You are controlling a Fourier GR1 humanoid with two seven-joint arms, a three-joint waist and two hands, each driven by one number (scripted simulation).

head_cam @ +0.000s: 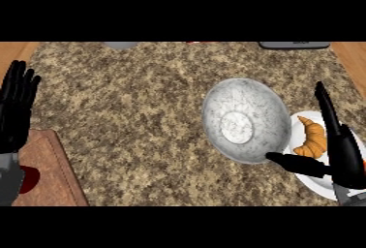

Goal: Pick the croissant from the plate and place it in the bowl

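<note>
- The left hand (16, 109) rests wide open, fingers up, far off to the side, above a brown board (50, 169).
- The bowl (245, 121) sits on the worktop (136, 106), right beside the right hand's thumb. The thumb could bump it and push it away.
- The croissant (312, 137) lies on the plate (314, 180), between the thumb and the fingers of the right hand (344, 157). That hand is spread open and holds nothing.
- If it closes crooked, the croissant could slide off the plate.
</note>
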